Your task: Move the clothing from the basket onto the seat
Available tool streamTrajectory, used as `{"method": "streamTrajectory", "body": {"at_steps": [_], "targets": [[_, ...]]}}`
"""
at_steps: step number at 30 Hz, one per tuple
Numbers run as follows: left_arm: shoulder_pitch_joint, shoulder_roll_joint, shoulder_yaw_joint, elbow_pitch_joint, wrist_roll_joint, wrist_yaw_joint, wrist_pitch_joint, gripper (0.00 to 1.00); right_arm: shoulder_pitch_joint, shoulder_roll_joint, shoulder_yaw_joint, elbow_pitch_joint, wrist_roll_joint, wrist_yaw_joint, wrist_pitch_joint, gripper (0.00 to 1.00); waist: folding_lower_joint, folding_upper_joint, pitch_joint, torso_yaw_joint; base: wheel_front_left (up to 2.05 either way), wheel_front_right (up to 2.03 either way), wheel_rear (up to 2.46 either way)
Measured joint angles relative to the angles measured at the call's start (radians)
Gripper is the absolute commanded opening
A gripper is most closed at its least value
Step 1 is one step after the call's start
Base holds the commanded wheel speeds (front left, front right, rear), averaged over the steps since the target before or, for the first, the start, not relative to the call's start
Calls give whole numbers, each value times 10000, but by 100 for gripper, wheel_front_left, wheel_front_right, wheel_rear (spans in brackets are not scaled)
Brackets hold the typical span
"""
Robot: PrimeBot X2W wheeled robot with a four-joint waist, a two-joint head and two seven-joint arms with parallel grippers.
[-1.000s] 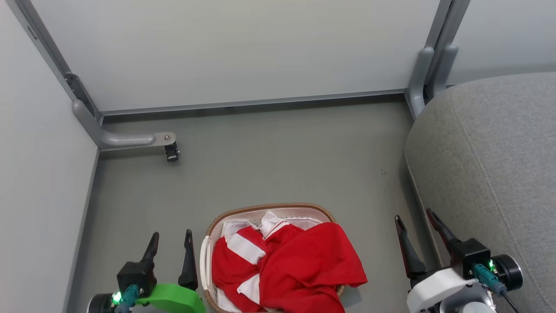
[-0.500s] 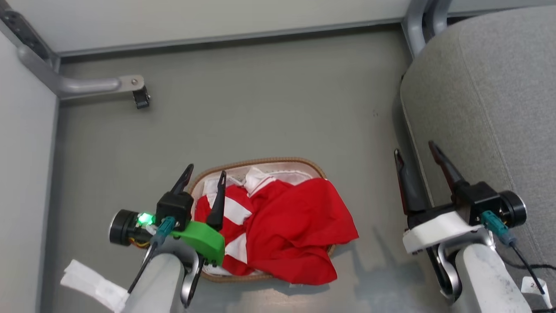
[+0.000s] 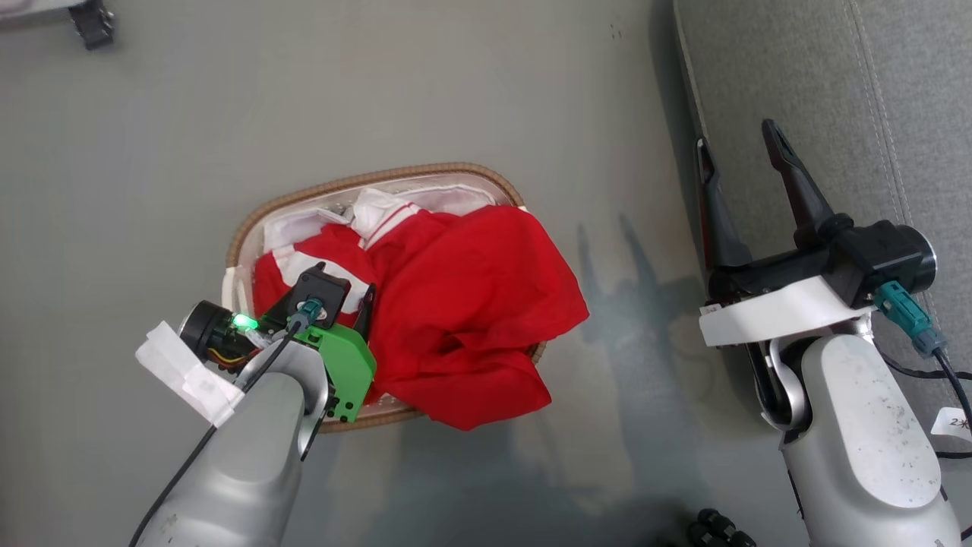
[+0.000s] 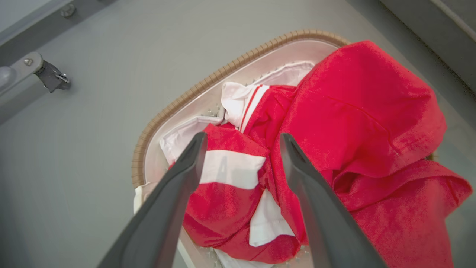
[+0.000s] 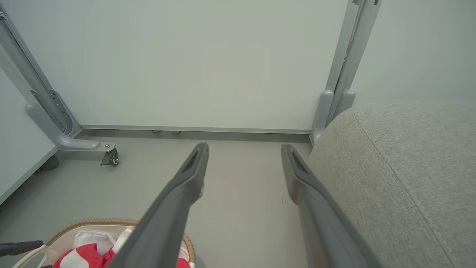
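The clothing (image 3: 471, 296) is a crumpled red heap with white panels, filling the basket (image 3: 380, 173) and spilling over its near right rim. My left gripper (image 3: 345, 279) hangs over the heap's left part, pointing down, open, nothing between its fingers. In the left wrist view the left gripper (image 4: 242, 137) straddles a white band of the clothing (image 4: 353, 111) inside the basket (image 4: 178, 100). My right gripper (image 3: 735, 137) stands open and empty beside the edge of the grey seat (image 3: 820, 91). The right gripper (image 5: 244, 147) points nearly level toward the back partition.
The basket stands on a grey floor. A partition's metal foot with a black caster (image 5: 109, 158) lies far left, and pale partition panels (image 5: 204, 63) close off the back. Open floor (image 3: 623, 251) separates basket and seat. Small black parts (image 3: 714, 528) lie at the bottom edge.
The head camera has tilted down, shifting the whole picture. My left gripper has moved from beside the basket's left rim to over the clothing. Both grippers stay open.
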Motion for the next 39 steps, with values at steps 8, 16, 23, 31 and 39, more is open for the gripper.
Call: {"method": "streamTrajectory", "body": {"at_steps": [8,16,23,31,39], "targets": [[-915,134,-105,1390,-109,-6,257,100,-225,2,259,-94,401,0,0,100,0,0,1134,-734,0,0,0],[-1453,320,6,2291,-244,435,301,100,-386,2,424,-140,598,0,0,100,0,0,1743,-1327,0,0,0],[-1814,330,174,2660,-428,1120,67,100,-441,4,382,-153,644,0,0,100,-1,0,2021,-1516,0,0,0],[-2100,351,221,2947,-589,1653,8,70,-440,4,472,-136,725,0,0,100,-1,0,2085,-1527,0,0,0],[-2258,391,-61,3187,-539,1703,378,40,-501,4,510,-119,771,0,0,100,-2,0,2185,-1576,0,0,0]]}}
